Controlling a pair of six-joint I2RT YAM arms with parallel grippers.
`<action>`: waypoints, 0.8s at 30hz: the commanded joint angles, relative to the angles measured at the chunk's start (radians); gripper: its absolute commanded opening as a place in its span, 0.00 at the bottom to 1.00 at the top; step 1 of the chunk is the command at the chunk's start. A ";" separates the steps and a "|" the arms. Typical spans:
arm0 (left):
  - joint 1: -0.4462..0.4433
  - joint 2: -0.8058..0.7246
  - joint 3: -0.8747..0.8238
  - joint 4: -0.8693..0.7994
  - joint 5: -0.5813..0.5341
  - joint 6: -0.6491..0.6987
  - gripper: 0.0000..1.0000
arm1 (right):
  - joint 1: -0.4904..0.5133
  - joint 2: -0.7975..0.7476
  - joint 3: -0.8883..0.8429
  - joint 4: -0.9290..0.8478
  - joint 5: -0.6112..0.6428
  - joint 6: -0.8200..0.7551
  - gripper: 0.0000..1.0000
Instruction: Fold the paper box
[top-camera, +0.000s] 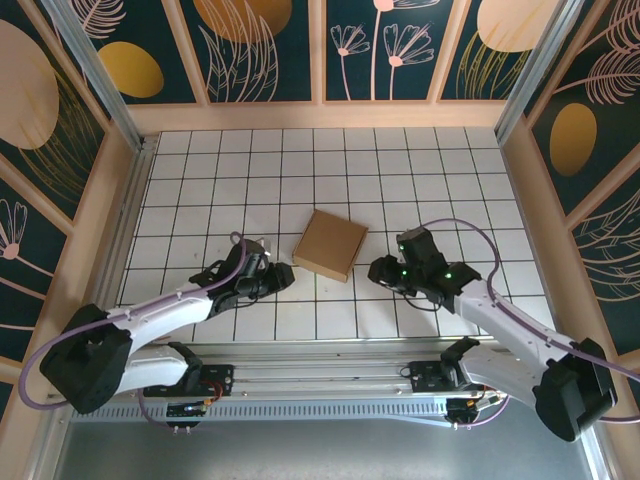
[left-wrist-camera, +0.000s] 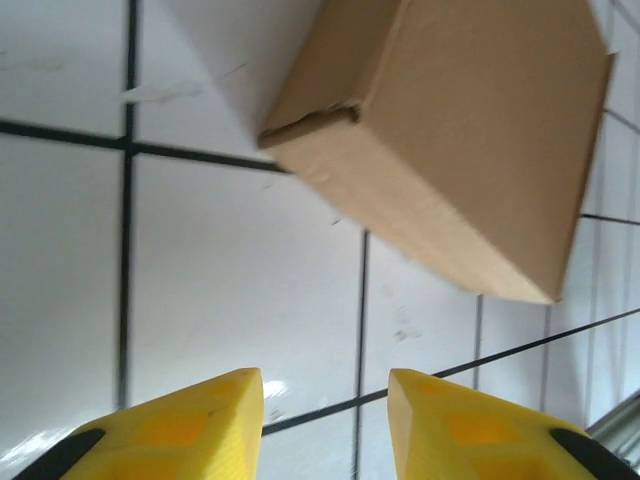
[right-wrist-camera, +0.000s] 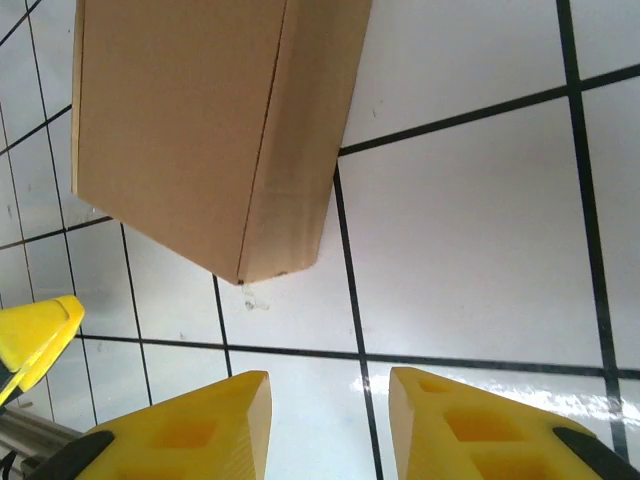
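From above, the paper box (top-camera: 330, 245) looks closed and flat. It sits near the middle of the table (top-camera: 200, 170), turned a little out of line with the table's edges. My left pincer (top-camera: 283, 277) moves just beside the box's left corner. My right pincer (top-camera: 378, 268) moves near its right corner. Neither one touches the box. I think the box is light, so a push from one side could make it slide or spin away.

From my left wrist, my left pincer (left-wrist-camera: 322, 385) is let go, with its fingers apart and nothing between them. The box (left-wrist-camera: 450, 130) lies ahead of it. Here I can see a small flap edge (left-wrist-camera: 310, 120) sticking up at one corner, which is too small to tell from above. If I bump it, the box might pop open.

From my right wrist, my right pincer (right-wrist-camera: 328, 385) is let go and empty too. The box (right-wrist-camera: 200, 130) is ahead, and this side shows a straight fold line and a neat corner.
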 joint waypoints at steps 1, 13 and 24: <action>-0.004 -0.056 0.018 -0.097 -0.032 0.039 0.39 | 0.004 -0.027 0.025 -0.033 0.025 0.011 0.39; -0.001 -0.259 0.016 0.178 -0.769 0.537 0.87 | -0.406 -0.033 0.027 0.358 0.376 -0.372 0.82; 0.400 -0.010 -0.384 1.150 -0.838 0.954 0.99 | -0.655 0.367 -0.529 1.815 0.344 -0.658 0.98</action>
